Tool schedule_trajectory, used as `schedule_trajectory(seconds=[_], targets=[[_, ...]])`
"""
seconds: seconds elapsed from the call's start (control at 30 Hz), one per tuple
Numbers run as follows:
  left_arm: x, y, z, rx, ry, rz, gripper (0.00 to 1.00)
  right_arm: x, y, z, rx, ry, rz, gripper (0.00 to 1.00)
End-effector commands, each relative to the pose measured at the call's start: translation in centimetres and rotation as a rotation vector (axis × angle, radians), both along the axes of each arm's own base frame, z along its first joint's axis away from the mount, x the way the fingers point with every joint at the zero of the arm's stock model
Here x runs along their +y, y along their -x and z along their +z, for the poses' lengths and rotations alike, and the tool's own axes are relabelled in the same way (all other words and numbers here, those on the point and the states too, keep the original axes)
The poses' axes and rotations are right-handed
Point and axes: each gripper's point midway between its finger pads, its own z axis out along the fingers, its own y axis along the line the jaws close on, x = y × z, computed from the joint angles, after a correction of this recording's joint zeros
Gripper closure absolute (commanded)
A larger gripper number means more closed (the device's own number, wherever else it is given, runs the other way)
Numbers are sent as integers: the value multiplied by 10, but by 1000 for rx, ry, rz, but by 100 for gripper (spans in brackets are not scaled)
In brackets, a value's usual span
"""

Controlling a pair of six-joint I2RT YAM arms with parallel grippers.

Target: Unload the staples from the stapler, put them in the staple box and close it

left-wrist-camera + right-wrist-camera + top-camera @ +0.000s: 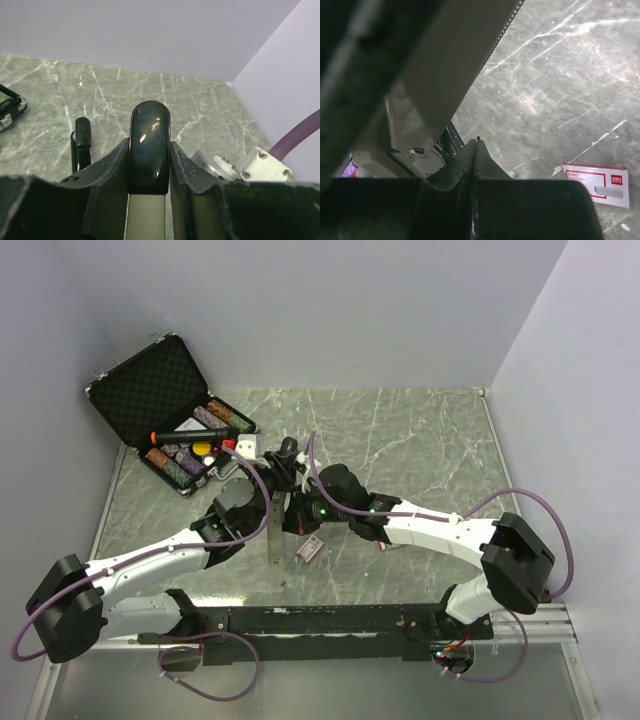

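Nearest the arms' bases, a small red-and-white staple box (pixel 595 182) lies flat on the green marbled table (pixel 430 450). Just beyond it, at mid-table, the left gripper (pixel 149 150) clamps the stapler (pixel 149 120) below its dark rounded end. The right gripper (pixel 476 145) sits close beside it, fingers pressed tip to tip with no gap showing. An open black case (pixel 150 390) rests at the far left corner.

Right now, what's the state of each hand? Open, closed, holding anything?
Left hand: closed on the stapler.
Right hand: closed, nothing visible in its grip.
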Motion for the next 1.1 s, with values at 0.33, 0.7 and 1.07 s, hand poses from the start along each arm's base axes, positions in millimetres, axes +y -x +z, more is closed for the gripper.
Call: schedule_trajectory(seconds=[0.33,0.7,1.07], targets=[[2,6,69,-118,143,-17,99,-19,-14,18,-70,-14,-48,100],[17,21,85,-128,150,-26,99,-65,-26,24,-172,98,-178,100],[38,45,120,-168,194,-58,99,-74,-11,17,-145,96,-153,100]])
